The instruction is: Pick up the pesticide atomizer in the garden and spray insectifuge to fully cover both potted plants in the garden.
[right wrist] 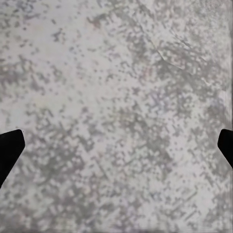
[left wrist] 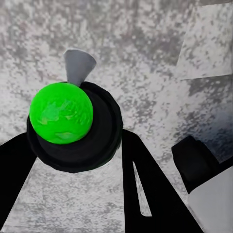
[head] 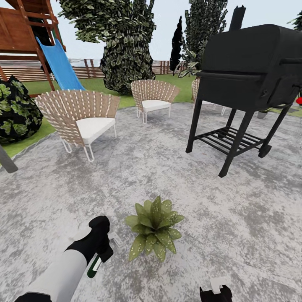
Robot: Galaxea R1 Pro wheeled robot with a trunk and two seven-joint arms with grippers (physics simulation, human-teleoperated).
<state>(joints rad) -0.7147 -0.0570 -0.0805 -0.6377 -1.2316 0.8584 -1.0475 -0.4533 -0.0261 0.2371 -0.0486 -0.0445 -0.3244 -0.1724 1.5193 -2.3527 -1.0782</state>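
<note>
One part of the task looked finished to me: my left pincer [head: 102, 251] was pressed on the pesticide atomizer [head: 95, 266], so the picking up was done. In the head view the slim dark green bottle with its white patch hung below my left hand, just above the stone patio [head: 235, 218]. In the left wrist view I saw the bottle from its end, a bright green round part in a black ring with a small grey cone [left wrist: 77, 65] beside it; which end this was, I could not tell.

My right pincer [head: 215, 290] was low at the near edge of the head view. In the right wrist view its two dark fingertips [right wrist: 10, 150] stood wide apart with only patio between them, so it was spread and held nothing.

Just beside my left hand, a little farther on, stood one potted plant [head: 154, 226], a low rosette of speckled leaves. I saw no wet trace or mist on it, so I judged the spraying as not yet done or not visible. The second plant I could not find with certainty.

Farther off were the black grill [head: 247, 79], three wicker chairs [head: 82, 115], then the blue slide [head: 61, 65], trees and fence.
</note>
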